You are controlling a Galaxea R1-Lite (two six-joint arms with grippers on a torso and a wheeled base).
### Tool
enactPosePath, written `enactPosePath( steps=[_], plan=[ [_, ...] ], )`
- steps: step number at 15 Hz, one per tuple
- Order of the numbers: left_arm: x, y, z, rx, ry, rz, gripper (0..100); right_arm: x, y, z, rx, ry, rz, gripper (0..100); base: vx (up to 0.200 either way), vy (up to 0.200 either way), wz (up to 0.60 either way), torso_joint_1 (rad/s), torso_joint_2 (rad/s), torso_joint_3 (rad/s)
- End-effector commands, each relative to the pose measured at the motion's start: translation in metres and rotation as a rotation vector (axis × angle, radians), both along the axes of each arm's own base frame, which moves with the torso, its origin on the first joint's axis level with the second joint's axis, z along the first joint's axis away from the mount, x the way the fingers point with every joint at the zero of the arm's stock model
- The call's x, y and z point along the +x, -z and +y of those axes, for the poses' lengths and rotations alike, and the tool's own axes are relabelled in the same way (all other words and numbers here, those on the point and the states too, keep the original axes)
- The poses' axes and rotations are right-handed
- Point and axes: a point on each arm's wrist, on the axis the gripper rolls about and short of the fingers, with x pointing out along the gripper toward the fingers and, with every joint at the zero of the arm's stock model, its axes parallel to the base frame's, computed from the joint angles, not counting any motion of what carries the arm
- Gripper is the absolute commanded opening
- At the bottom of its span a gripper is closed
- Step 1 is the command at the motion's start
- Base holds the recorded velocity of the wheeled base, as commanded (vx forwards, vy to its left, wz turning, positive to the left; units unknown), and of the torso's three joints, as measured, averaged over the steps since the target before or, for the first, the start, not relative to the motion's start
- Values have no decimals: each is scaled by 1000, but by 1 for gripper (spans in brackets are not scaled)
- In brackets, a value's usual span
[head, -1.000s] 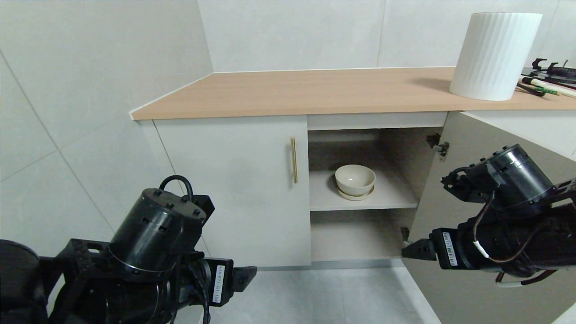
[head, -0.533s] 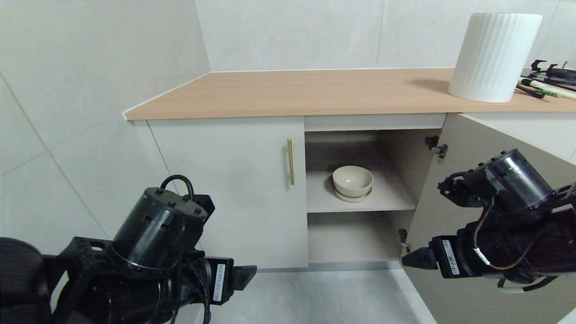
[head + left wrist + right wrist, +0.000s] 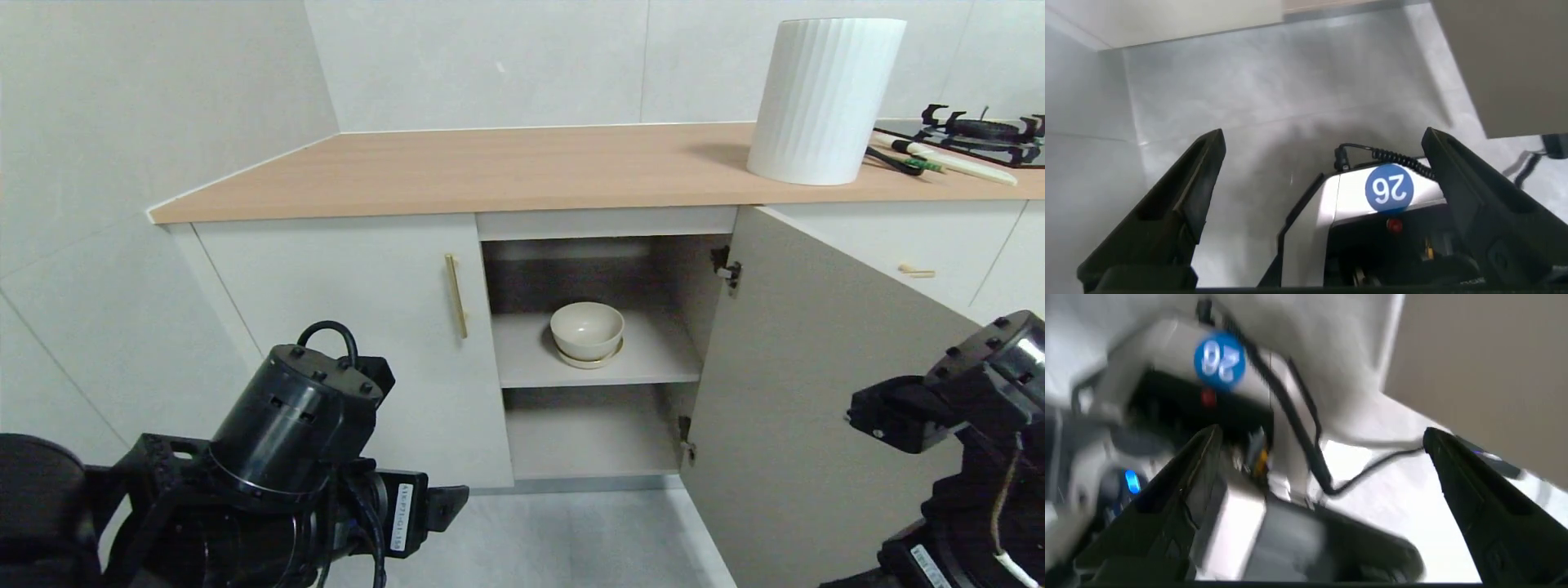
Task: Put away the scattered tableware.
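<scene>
Head view: bowl (image 3: pixel 587 328) on saucer (image 3: pixel 589 360), mid cabinet shelf (image 3: pixel 657 363). Wrist views: left gripper (image 3: pixel 1323 139) and right gripper (image 3: pixel 1323 434) spread wide, empty.

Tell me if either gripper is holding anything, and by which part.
Nothing is held. The left gripper and right gripper have jaws open and empty; the bowl sits in the cabinet, apart from both.

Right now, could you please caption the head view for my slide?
Beige round bowl on a saucer rests on the open cabinet's upper shelf beneath a wooden countertop.
</scene>
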Motion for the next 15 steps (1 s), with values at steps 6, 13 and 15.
enactPosePath(
  steps=[6,13,15],
  plan=[
    [0,0,0,0,0,2,100,-51,-27,-30,-119,-69,-38,100,0,0,0,0,0,0],
    [2,4,-1,12,0,13,100,-59,-28,-43,-241,-3,-93,100,0,0,0,0,0,0],
    [2,4,-2,11,-1,13,100,-59,-28,-43,-241,1,-93,100,-100,-100,0,1,-1,-1]
  ],
)
